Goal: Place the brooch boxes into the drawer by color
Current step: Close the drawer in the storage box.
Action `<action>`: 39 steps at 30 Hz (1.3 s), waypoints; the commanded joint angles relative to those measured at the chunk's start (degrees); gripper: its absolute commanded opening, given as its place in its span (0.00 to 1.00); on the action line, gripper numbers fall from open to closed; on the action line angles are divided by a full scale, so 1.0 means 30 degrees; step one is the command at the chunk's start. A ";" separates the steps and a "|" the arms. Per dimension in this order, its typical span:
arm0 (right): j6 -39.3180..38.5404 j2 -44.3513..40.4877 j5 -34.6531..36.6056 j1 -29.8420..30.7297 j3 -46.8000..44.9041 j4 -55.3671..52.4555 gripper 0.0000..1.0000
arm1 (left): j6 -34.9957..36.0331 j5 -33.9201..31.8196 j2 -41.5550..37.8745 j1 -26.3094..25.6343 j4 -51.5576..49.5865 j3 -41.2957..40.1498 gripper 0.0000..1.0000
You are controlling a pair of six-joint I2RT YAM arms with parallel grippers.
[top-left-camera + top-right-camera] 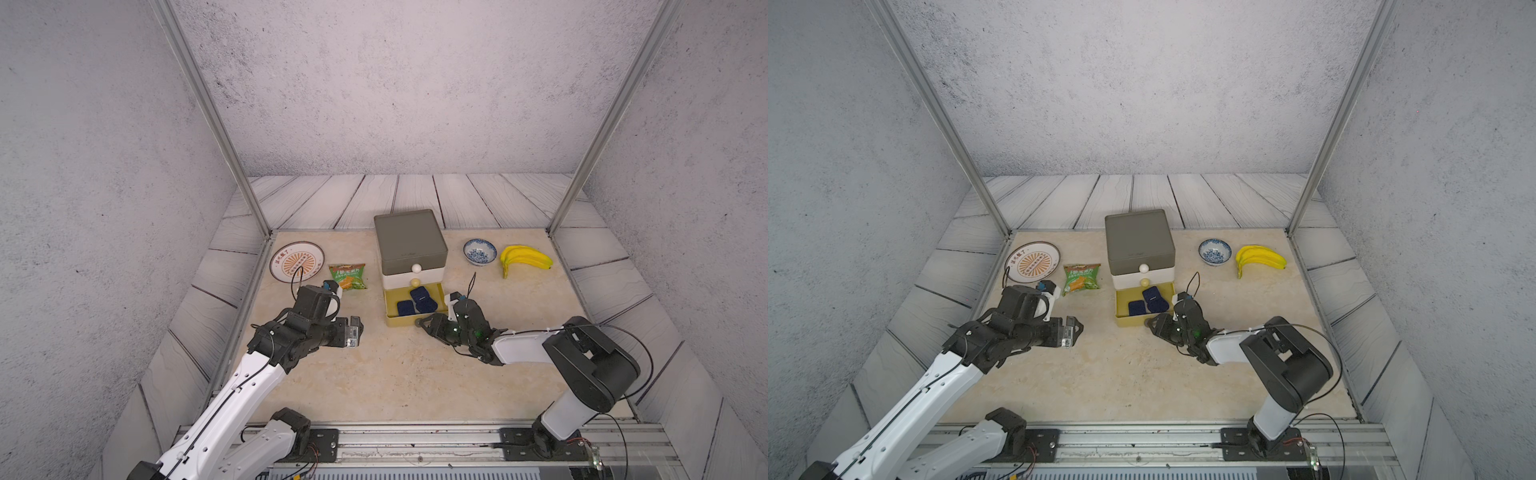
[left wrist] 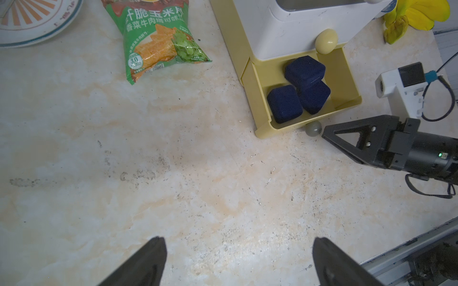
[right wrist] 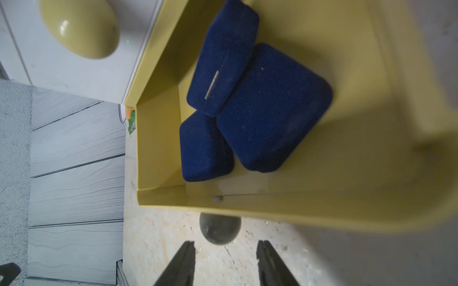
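The drawer chest (image 1: pixel 409 241) (image 1: pixel 1139 239) stands mid-table, grey on top, white in the middle. Its yellow bottom drawer (image 1: pixel 411 321) (image 3: pixel 158 138) is pulled out. Three navy brooch boxes (image 1: pixel 423 300) (image 2: pixel 285 104) (image 3: pixel 272 106) lie inside, one leaning on another. My right gripper (image 3: pixel 226 247) (image 1: pixel 419 322) is low in front of that drawer. It is half open and closing, and the drawer's grey knob (image 3: pixel 220 229) (image 2: pixel 313 128) sits just beyond its fingertips, untouched. My left gripper (image 2: pixel 239 240) (image 1: pixel 355 330) hangs wide open and empty over bare table to the left.
A green snack packet (image 1: pixel 348 276) and a patterned plate (image 1: pixel 296 262) lie left of the chest. A blue-and-white bowl (image 1: pixel 479 251) and a banana bunch (image 1: pixel 525 257) sit to its right. Metal frame posts stand at the back corners.
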 commanded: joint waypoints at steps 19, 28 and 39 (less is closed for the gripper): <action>0.0172 0.2100 0.1127 0.0417 0.1287 0.2029 0.17 | 0.0360 -0.0811 -0.0453 0.0141 -0.0760 -0.0074 0.98; -0.1268 0.1540 0.1642 0.0203 0.2572 -0.0171 0.14 | 0.0419 -0.0760 -0.0205 0.0140 -0.0540 -0.0131 0.98; -0.1823 0.2781 0.1911 -0.0347 0.4124 -0.0291 0.15 | 0.0547 -0.0753 0.0151 0.0171 -0.0391 -0.0064 0.98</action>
